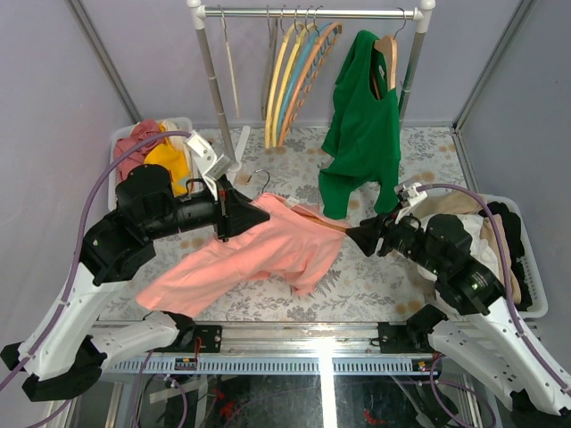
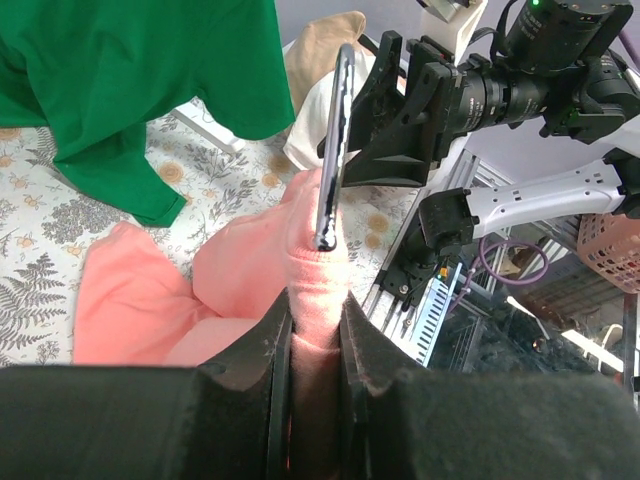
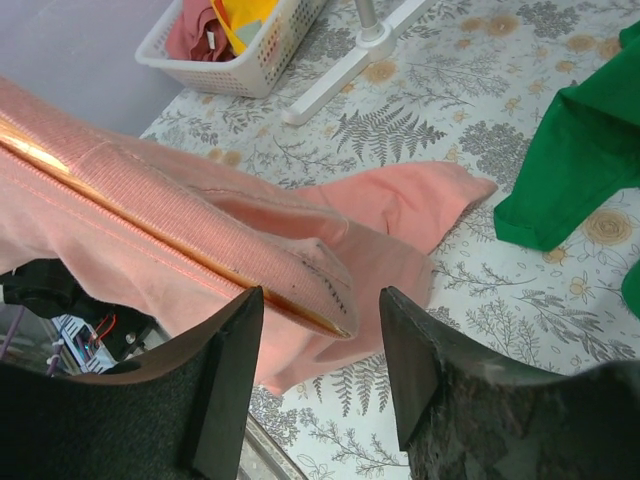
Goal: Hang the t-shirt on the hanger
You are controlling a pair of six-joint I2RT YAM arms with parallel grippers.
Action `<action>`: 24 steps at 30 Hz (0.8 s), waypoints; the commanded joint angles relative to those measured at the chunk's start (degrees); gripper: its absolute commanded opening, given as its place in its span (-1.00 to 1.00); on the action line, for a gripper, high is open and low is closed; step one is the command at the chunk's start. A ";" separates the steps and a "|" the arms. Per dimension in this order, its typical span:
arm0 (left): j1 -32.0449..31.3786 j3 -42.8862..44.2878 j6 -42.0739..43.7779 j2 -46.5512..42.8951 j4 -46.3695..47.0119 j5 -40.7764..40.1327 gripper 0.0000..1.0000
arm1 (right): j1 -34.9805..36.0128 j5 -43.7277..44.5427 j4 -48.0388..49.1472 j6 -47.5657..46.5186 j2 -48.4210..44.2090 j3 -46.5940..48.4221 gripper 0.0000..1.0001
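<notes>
The salmon t-shirt [image 1: 259, 254] hangs from my left gripper [image 1: 243, 212] and drapes down onto the table. In the left wrist view the jaws [image 2: 315, 315] are shut on a bunched fold of the t-shirt [image 2: 250, 270]. The hanger's silver hook [image 2: 335, 150] rises out of the cloth just past them. The hanger's wooden arm [image 1: 326, 223] pokes out of the shirt toward my right gripper [image 1: 354, 236]. In the right wrist view that gripper [image 3: 320, 305] is open. The hanger's wooden edge [image 3: 300, 312], under the shirt's collar [image 3: 200, 225], ends between the jaws without touching them.
A clothes rack [image 1: 312, 12] at the back holds several thin coloured hangers [image 1: 294, 80] and a green shirt [image 1: 361, 134]. A white basket [image 1: 125, 138] with red and yellow clothes sits at the left. Another basket [image 1: 526, 259] of clothes stands at the right.
</notes>
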 commanded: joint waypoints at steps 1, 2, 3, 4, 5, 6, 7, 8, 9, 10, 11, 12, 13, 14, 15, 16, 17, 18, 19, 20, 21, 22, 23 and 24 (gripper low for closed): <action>0.37 2.95 -1.08 -0.69 3.72 1.98 -1.00 | 0.17 -3.05 4.50 -1.62 0.42 0.17 0.10; 0.35 2.98 -1.08 -0.68 3.71 2.00 -1.00 | 0.17 -3.27 4.63 -1.64 0.45 0.09 0.07; 0.34 3.06 -1.08 -0.71 3.69 2.08 -1.00 | 0.17 -3.43 4.69 -1.62 0.51 -0.04 0.04; 0.32 3.13 -1.08 -0.71 3.70 2.16 -1.00 | 0.17 -3.67 4.85 -1.61 0.44 -0.20 0.01; 0.27 3.20 -1.15 -0.83 3.71 2.31 -1.00 | 0.17 -3.94 5.01 -1.62 0.52 -0.33 -0.03; 0.31 3.28 -1.16 -0.82 3.69 2.45 -1.00 | 0.17 -4.00 4.99 -1.62 0.50 -0.41 -0.06; 0.32 3.33 -1.17 -0.80 3.68 2.57 -1.00 | 0.17 -4.25 5.06 -1.64 0.55 -0.59 -0.11; 0.33 3.33 -1.17 -0.79 3.73 2.69 -1.00 | 0.17 -4.48 5.15 -1.66 0.63 -0.69 -0.17; 0.32 3.45 -1.23 -0.80 3.69 2.72 -1.00 | 0.19 -4.73 5.26 -1.62 0.67 -0.71 -0.22; 0.36 3.42 -1.25 -0.80 3.72 2.79 -1.00 | 0.17 -5.07 5.36 -1.62 0.83 -0.71 -0.31; 0.30 3.44 -1.32 -0.69 3.73 2.86 -1.00 | 0.17 -5.31 5.41 -1.63 0.83 -0.76 -0.41; 0.36 3.44 -1.34 -0.72 3.70 2.87 -1.00 | 0.17 -5.35 5.54 -1.62 0.94 -0.76 -0.53; 0.32 3.49 -1.34 -0.69 3.70 2.89 -1.00 | 0.17 -5.28 5.51 -1.66 0.93 -0.69 -0.62; 0.32 3.58 -1.32 -0.74 3.59 2.85 -1.00 | 0.19 -5.18 5.43 -1.64 0.90 -0.63 -0.72; 0.42 3.74 -1.34 -0.64 3.52 2.79 -1.00 | 0.17 -4.94 5.18 -1.69 0.82 -0.49 -0.83; 0.36 3.83 -1.34 -0.55 3.43 2.74 -1.00 | 0.17 -4.60 4.85 -1.70 0.76 -0.33 -0.93; 0.30 3.92 -1.34 -0.55 3.41 2.67 -1.00 | 0.17 -4.17 4.57 -1.78 0.64 -0.14 -1.00; 0.35 4.04 -1.34 -0.49 3.35 2.51 -1.00 | 0.17 -3.55 4.13 -1.87 0.70 0.13 -1.00; 0.34 4.08 -1.42 -0.48 3.31 2.31 -1.00 | 0.19 -2.52 3.43 -1.92 0.74 0.50 -1.00; 0.26 4.16 -1.37 -0.38 3.22 2.02 -1.00 | 0.19 -1.20 2.50 -2.01 0.91 1.25 -1.00; 0.32 4.23 -1.35 -0.32 3.07 1.53 -1.00 | 0.17 0.29 1.45 -2.12 1.08 1.89 -1.00; 0.34 4.36 -1.26 -0.20 2.91 0.85 -1.00 | 0.18 2.09 0.33 -2.14 1.31 2.74 -1.00; 0.32 4.38 -1.13 -0.11 2.75 0.05 -1.00 | 0.17 3.68 -0.87 -2.19 1.53 3.53 -1.00; 0.32 4.39 -1.08 -0.06 2.78 -0.51 -1.00 | 0.17 4.77 -1.77 -2.30 1.72 4.33 -1.00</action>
